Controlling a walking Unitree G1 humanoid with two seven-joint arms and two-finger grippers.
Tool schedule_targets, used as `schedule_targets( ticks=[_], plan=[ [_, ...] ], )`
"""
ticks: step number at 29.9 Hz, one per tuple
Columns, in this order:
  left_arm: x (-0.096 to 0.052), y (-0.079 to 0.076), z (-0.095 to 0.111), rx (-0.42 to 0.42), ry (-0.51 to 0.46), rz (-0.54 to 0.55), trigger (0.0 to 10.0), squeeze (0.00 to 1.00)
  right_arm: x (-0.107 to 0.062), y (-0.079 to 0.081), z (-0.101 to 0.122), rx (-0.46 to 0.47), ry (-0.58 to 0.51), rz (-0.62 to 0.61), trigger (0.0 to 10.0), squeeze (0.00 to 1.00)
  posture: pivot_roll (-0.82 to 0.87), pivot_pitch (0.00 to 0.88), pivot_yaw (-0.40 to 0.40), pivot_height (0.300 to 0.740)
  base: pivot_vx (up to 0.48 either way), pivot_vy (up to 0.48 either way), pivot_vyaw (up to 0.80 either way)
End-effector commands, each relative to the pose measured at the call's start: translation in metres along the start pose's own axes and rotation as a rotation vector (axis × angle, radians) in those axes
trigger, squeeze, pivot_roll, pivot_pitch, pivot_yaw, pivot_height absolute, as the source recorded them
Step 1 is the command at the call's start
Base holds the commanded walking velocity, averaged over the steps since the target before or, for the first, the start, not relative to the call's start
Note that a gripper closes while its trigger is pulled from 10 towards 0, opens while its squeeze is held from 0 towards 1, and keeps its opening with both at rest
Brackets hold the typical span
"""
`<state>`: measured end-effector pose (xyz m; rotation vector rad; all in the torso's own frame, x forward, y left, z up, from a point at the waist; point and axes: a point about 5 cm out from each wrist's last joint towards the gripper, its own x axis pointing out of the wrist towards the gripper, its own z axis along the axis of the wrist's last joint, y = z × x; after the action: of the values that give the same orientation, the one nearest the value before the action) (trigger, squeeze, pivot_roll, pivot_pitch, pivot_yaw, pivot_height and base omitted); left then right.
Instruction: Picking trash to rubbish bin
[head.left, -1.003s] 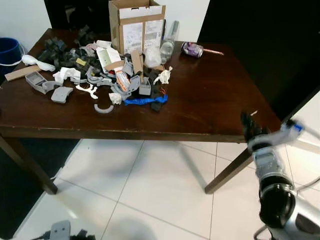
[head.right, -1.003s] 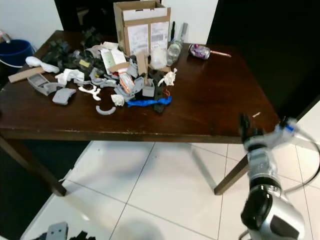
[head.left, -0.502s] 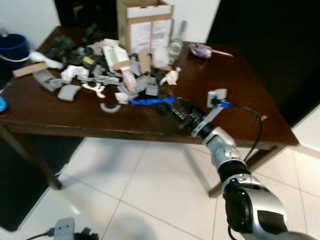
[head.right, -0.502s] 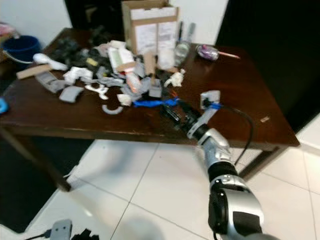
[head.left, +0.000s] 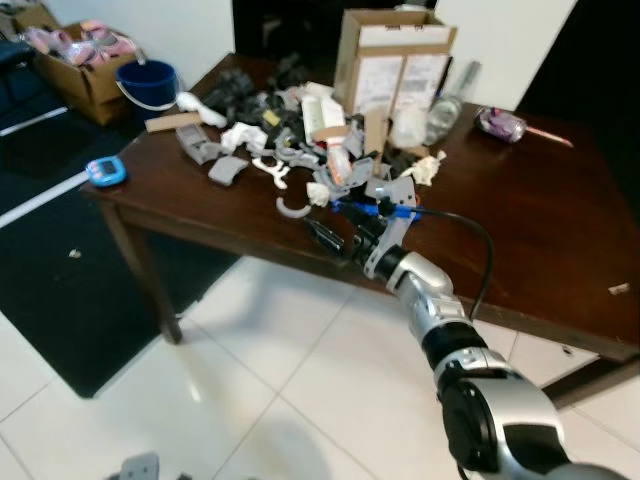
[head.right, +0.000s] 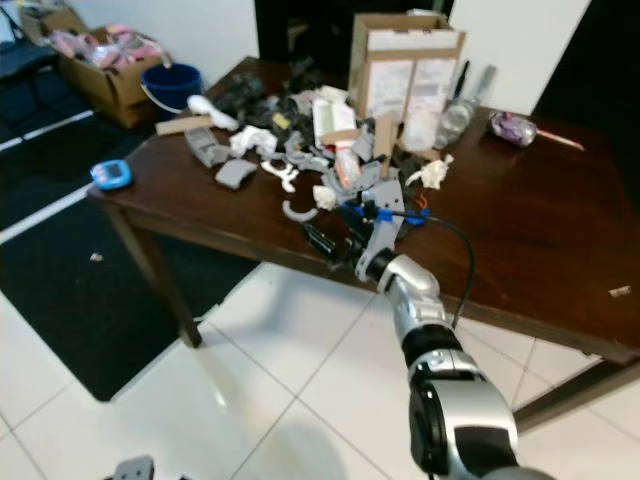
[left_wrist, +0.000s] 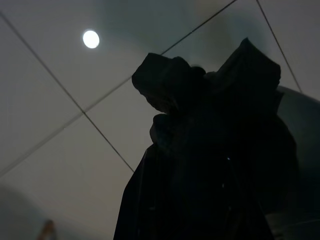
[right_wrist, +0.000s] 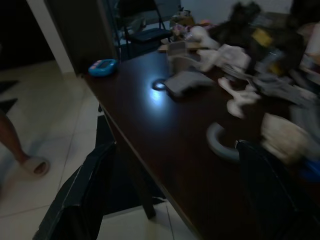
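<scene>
White-tiled floor (head.left: 250, 380), dark wooden table (head.left: 540, 250) heaped with trash (head.left: 330, 150), right fingers (head.right: 318, 240) spread, empty.

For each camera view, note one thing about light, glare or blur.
Head views: evenly lit, slightly soft, with the trash pile readable. Left wrist view: very dark, silhouette against floor tiles with a bright light reflection. Right wrist view: dim, motion-blurred, with glare on the table.

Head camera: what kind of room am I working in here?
Probably a home workroom or storage room: a dark wooden table heaped with scrap parts and paper, a cardboard box on it, a blue bucket on a black mat.
</scene>
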<state>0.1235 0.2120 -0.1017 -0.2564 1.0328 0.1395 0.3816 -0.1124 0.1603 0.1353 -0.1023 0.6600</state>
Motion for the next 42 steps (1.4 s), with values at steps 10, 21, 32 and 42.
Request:
schedule_targets(
  ticks=[10, 21, 32, 42],
  plan=[
    [0.0, -0.009, -0.012, 0.009, 0.046, -0.039, 10.0, 0.0, -0.004, -0.012, -0.01, -0.078, 0.084, -0.222, 10.0, 0.0, 0.19, 0.124, -0.105, 0.74, 0.0, 0.0, 0.2],
    [0.0, -0.011, -0.013, 0.006, 0.043, -0.054, 10.0, 0.0, -0.003, -0.009, -0.019, -0.161, 0.154, -0.274, 10.0, 0.0, 0.19, 0.118, -0.111, 0.74, 0.297, 0.0, 0.0],
    [0.0, -0.013, -0.014, 0.005, 0.048, -0.064, 10.0, 0.0, -0.002, -0.008, -0.021, -0.179, 0.171, -0.281, 10.0, 0.0, 0.19, 0.117, -0.113, 0.74, 0.38, 0.0, 0.0],
    [0.0, -0.013, -0.015, 0.003, 0.052, -0.064, 10.0, 0.0, -0.002, -0.009, -0.018, -0.201, 0.166, -0.303, 10.0, 0.0, 0.18, 0.121, -0.108, 0.74, 0.382, 0.0, 0.0]
  ],
)
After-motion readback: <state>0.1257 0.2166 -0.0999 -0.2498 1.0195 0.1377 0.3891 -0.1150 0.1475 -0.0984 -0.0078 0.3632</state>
